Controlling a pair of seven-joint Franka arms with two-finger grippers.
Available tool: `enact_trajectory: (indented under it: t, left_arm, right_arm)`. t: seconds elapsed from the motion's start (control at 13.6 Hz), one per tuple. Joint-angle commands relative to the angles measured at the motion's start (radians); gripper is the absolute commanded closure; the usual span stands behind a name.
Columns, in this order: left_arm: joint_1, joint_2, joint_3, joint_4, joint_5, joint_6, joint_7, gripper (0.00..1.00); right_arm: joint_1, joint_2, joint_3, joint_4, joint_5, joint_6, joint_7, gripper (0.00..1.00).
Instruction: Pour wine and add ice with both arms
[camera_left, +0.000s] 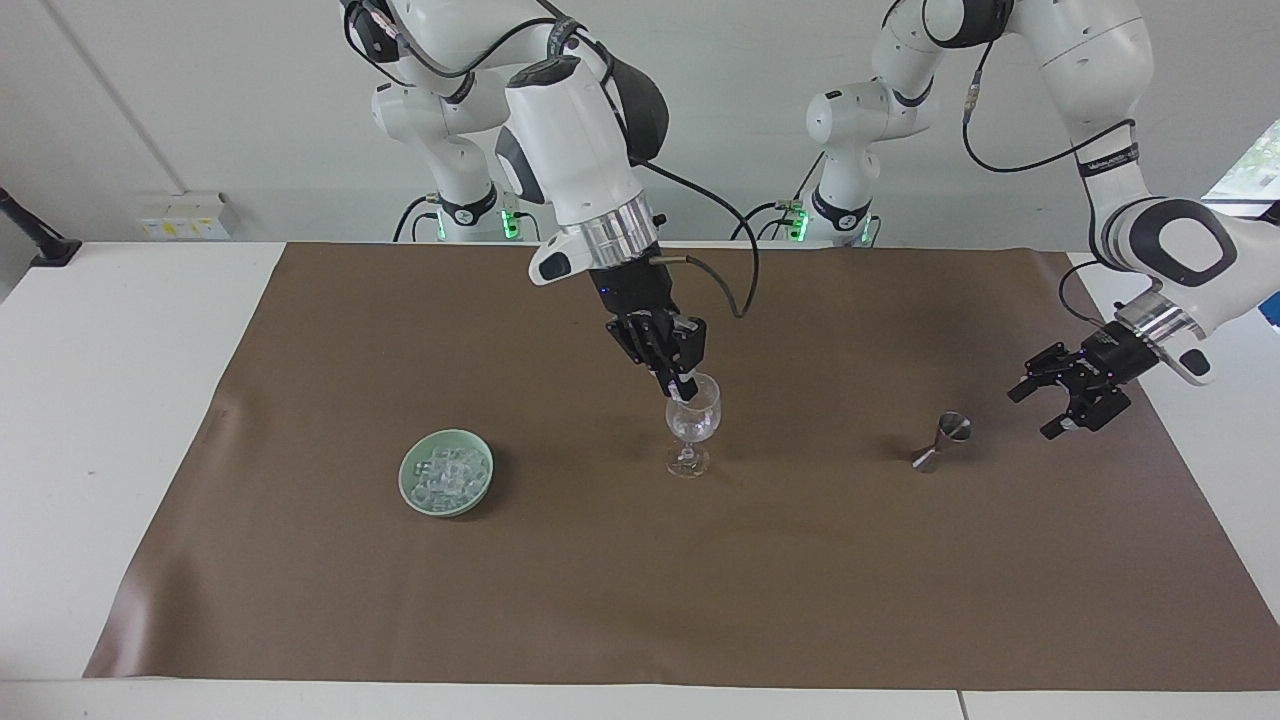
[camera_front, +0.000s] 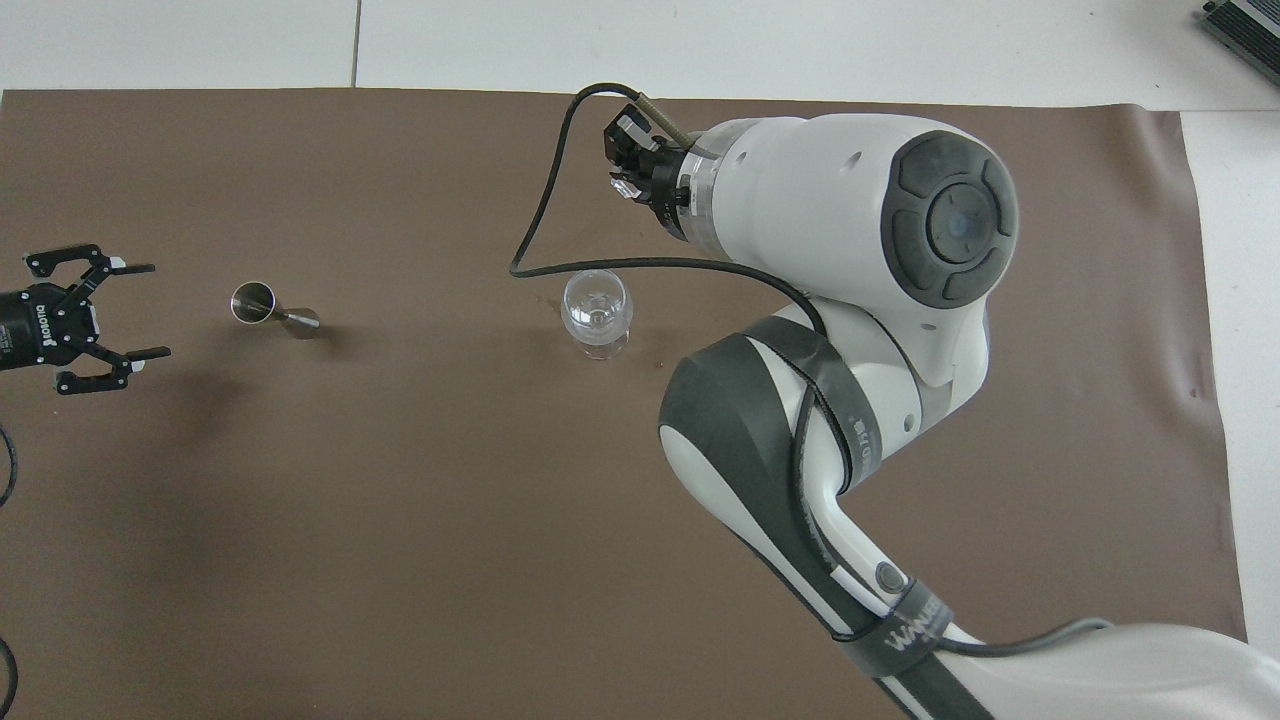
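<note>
My right gripper (camera_left: 684, 388), fingertips pinched together apparently on one ice cube, is still high up and on its way to the wine glass (camera_left: 692, 424) to drop it in. The remaining ice (camera_left: 446, 474) sits heaped in the green dish (camera_left: 482, 493). My left gripper (camera_left: 1068, 388) hangs open beside the jigger (camera_left: 938, 443), empty.
</note>
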Motion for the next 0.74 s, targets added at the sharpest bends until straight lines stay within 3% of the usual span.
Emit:
enact_trajectory:
  t: [0.0,0.29,0.66]
  left_arm:
    - [-0.04,-0.001,0.015,0.071,0.073,-0.016,0.058,0.0]
    - [-0.055,-0.009,-0.006,0.175,0.202,-0.017,0.076,0.0]
    - [-0.059,-0.043,-0.101,0.267,0.389,-0.019,0.078,0.0]
  right_arm:
    - [-0.005,-0.028,0.017,-0.068,0.014,0.02,0.01,1.0]
    - [0.002,-0.122,0.017,-0.217,0.012,0.011,-0.019,1.0]
    - [0.031,-0.136,0.017,-0.233,0.014,0.005,-0.005,1.0]
